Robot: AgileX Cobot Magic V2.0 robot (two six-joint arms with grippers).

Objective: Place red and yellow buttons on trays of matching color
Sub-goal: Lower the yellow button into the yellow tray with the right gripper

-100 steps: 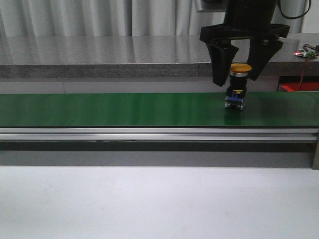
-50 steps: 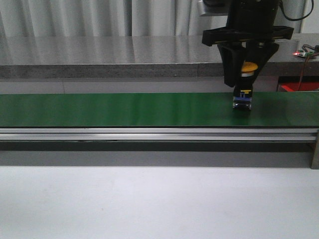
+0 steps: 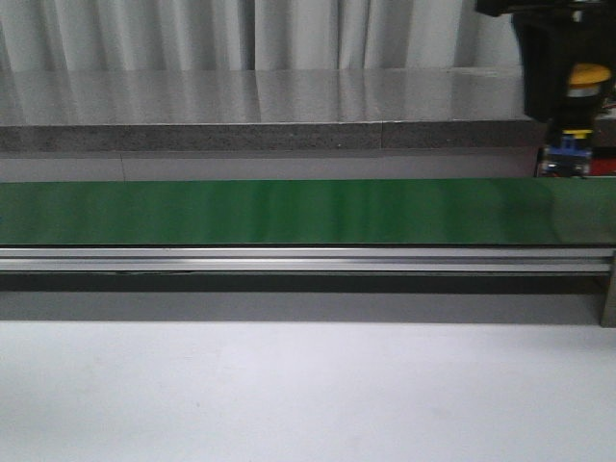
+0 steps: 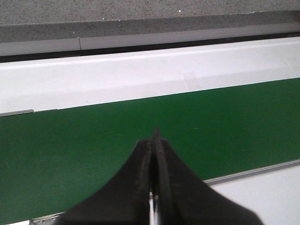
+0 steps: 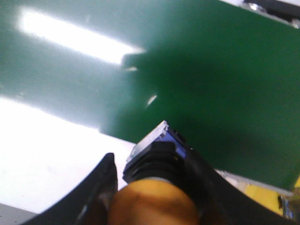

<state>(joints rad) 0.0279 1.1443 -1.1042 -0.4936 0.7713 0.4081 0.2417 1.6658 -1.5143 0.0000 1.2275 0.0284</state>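
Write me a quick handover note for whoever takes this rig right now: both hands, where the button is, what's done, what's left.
Right hand: shut on the yellow button, lifted off the green conveyor belt at its far right end; in the right wrist view the button sits between the fingers.
Left hand: shut, empty, over the belt.
Done: yellow button picked from the belt.
Left: set it on the yellow tray. A yellow patch past the belt edge in the right wrist view may be that tray; I cannot confirm. No red button is clearly visible; what looks like a red tray is at the far right, behind the belt.
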